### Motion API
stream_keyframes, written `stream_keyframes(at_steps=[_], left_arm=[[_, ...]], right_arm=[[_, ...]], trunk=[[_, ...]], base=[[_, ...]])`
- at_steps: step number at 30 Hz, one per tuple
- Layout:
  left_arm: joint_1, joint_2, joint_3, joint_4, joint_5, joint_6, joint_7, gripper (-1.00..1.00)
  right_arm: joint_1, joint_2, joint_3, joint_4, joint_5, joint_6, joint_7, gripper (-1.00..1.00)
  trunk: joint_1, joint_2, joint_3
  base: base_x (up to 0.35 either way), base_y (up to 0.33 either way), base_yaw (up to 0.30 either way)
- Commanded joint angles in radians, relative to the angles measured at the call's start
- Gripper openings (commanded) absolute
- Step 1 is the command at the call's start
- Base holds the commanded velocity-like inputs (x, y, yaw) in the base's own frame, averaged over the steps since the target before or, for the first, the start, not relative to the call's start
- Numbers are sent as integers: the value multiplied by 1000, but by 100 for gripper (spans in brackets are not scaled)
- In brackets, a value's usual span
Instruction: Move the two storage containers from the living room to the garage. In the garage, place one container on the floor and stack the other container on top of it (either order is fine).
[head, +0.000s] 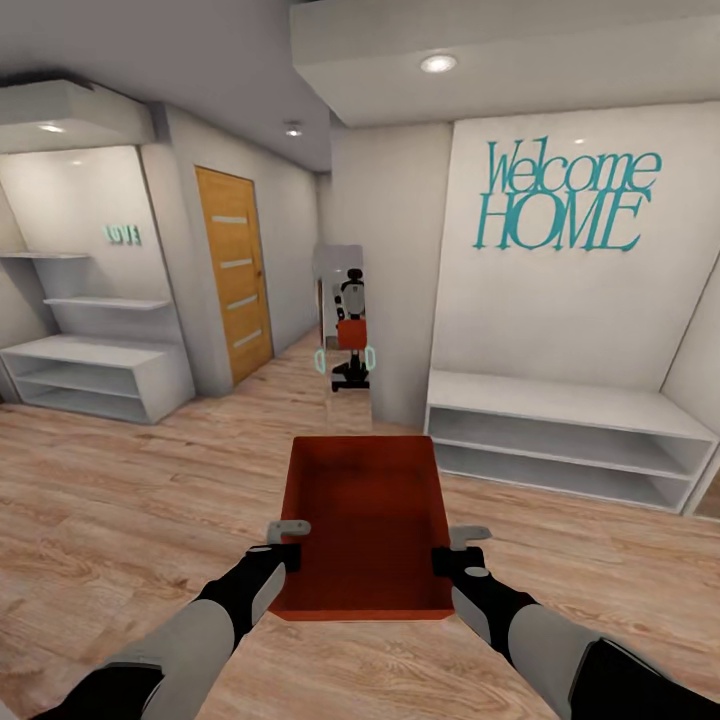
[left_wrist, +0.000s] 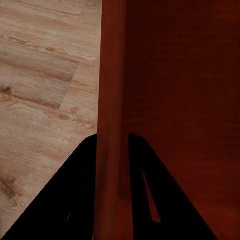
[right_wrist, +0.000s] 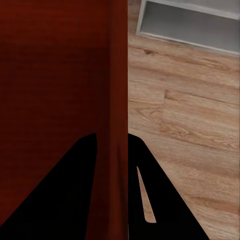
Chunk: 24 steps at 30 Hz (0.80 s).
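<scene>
I hold one orange-red storage container (head: 365, 520) level in front of me, above the light wood plank floor. It is open-topped and empty. My left gripper (head: 285, 545) is shut on its left wall, and my right gripper (head: 455, 550) is shut on its right wall. The left wrist view shows that thin red wall (left_wrist: 112, 100) pinched between the dark fingers of the left gripper (left_wrist: 112, 145). In the right wrist view, the right gripper (right_wrist: 112, 142) clamps the opposite wall (right_wrist: 117, 75) the same way. The garage is out of view.
This is an entry hall. A low white shelf unit (head: 570, 440) stands under a "Welcome HOME" sign (head: 565, 195) at right, and white shelves (head: 100, 375) at left. A wooden door (head: 235, 275) and a corridor with a tall mirror (head: 345, 330) lie ahead.
</scene>
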Motion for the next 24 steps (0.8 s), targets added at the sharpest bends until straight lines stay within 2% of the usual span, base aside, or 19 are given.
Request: stream_keyframes(at_steps=[1, 24], left_arm=[[-1, 40, 3, -3, -19, 8, 8, -100], [-1, 40, 3, -4, -19, 9, 8, -100]], right_arm=[[-1, -11, -6, 23, -8, -6, -6, -100], [-1, -12, -6, 23, -8, -6, -6, -100]], trunk=[[1, -2, -2], [1, -2, -2]], base=[[323, 0, 0], [323, 0, 0]])
